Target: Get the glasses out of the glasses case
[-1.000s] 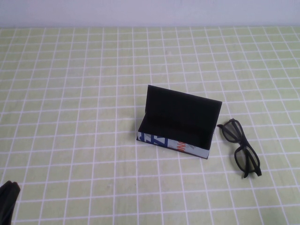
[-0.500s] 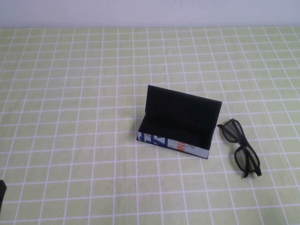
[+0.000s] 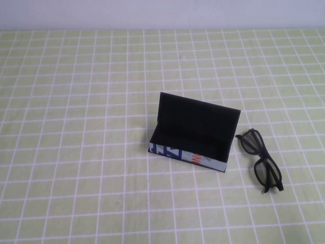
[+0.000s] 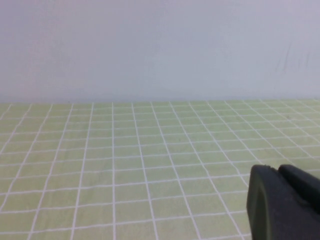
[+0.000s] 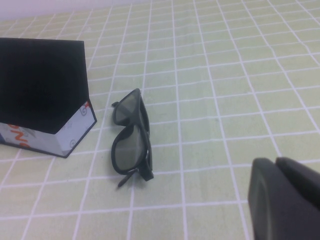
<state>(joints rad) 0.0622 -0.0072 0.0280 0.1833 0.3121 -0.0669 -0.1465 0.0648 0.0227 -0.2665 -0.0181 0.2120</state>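
The glasses case (image 3: 189,138) stands open in the middle of the table, its lid upright and its black inside showing nothing in it. It also shows in the right wrist view (image 5: 42,97). The black glasses (image 3: 260,160) lie on the cloth just right of the case, apart from it; the right wrist view (image 5: 131,140) shows them too. My left gripper (image 4: 278,171) is shut and empty over bare cloth, out of the high view. My right gripper (image 5: 276,162) is shut and empty, well short of the glasses.
A green cloth with a white grid (image 3: 76,127) covers the table. A pale wall (image 4: 160,45) runs along its far edge. Nothing else stands on the cloth.
The left gripper's tip at the lower left corner of the high view has drawn back out of that view. The case and glasses have not moved.
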